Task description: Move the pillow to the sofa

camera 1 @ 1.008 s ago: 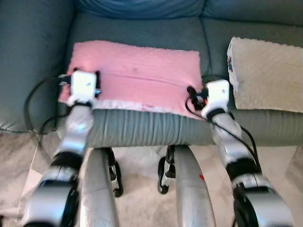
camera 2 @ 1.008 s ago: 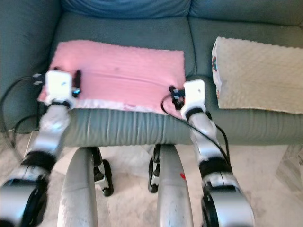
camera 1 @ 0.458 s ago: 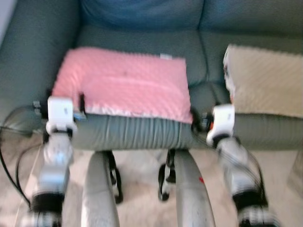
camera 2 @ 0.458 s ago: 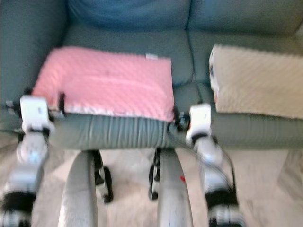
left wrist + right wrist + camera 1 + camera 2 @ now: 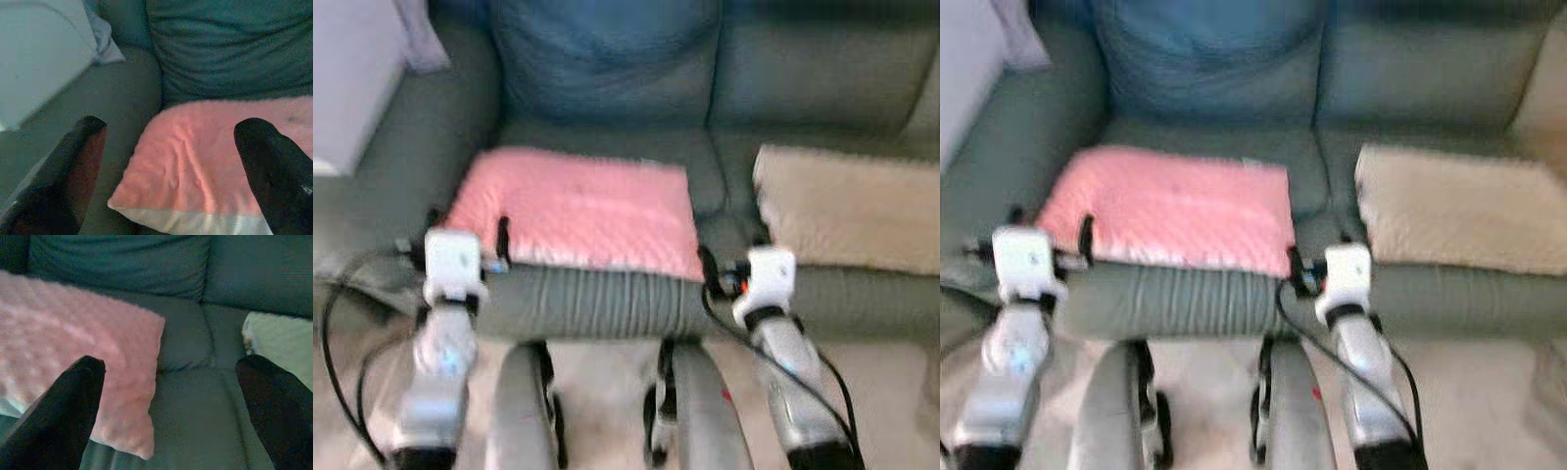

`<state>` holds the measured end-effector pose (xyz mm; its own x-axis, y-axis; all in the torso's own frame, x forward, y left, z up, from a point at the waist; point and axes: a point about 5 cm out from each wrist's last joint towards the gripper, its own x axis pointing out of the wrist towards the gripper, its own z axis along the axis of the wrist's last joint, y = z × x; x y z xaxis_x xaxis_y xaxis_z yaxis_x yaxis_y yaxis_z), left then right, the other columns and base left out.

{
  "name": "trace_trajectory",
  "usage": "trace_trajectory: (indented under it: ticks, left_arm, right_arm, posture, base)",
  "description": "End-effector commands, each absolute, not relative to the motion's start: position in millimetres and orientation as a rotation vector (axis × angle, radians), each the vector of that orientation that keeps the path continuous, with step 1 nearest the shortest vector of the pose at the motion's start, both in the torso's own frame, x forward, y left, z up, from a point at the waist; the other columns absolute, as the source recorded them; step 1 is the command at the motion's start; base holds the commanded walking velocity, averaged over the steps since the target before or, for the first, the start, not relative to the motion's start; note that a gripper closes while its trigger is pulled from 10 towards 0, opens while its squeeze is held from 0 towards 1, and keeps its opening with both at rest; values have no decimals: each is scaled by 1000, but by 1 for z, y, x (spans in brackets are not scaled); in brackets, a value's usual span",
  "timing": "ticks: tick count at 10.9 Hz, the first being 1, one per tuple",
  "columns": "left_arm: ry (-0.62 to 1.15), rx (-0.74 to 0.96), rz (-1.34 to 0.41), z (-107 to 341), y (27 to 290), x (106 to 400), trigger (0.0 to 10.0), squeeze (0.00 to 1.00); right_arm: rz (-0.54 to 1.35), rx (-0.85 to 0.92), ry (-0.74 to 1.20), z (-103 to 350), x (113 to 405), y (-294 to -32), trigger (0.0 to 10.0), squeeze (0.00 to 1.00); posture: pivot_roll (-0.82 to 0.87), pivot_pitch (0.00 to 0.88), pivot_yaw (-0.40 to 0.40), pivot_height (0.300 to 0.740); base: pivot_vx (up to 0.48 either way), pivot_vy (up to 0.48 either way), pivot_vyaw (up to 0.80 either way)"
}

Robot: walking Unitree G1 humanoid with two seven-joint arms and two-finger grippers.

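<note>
Left wrist view shows your left end effector spread wide, like the right end effector. The pink pillow lies flat on the sofa seat; draw both arms straight away without snagging it.

Silver arms, white wrists, seemingly black cables

Left sofa seat taken up by pink pillow; right seat by beige pillow. Bare strip of cushion left between pillows. Armrest close beside pink pillow's outer edge.
</note>
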<state>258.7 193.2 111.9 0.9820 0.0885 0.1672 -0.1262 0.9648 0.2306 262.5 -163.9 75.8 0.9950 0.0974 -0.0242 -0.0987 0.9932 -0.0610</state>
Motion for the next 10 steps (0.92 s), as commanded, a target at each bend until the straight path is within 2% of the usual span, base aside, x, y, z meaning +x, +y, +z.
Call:
trace_trajectory:
  ticks: [1,2,3,4,5,10]
  left_arm:
    - [-167,244,111,113,188,252,10000,1000]
    - [-161,239,111,110,185,250,10000,1000]
    - [-148,232,82,105,174,252,10000,1000]
    - [-140,232,58,103,168,256,10000,1000]
    - [-146,262,24,104,163,263,10000,0]
    - [-120,281,42,99,157,273,10000,0]
  right_arm:
    - [54,-78,43,73,254,-169,10000,1000]
    - [55,-67,49,72,250,-168,10000,1000]
    - [119,-46,28,76,249,-160,10000,0]
    - [126,-49,11,81,254,-157,10000,0]
    - [122,-47,-13,89,267,-155,10000,0]
    - [137,-49,-8,91,275,-156,10000,0]
  posture:
    - [13,16,-48,610]
    - [14,2,-48,610]
    - [11,0,-48,615]
    - [9,0,-47,630]
    - [5,0,-42,650]
    - [-11,0,-42,730]
  base:
    - [0,0,0]
    - [0,0,0]
    - [0,0,0]
    - [0,0,0]
    - [0,0,0]
    - [0,0,0]
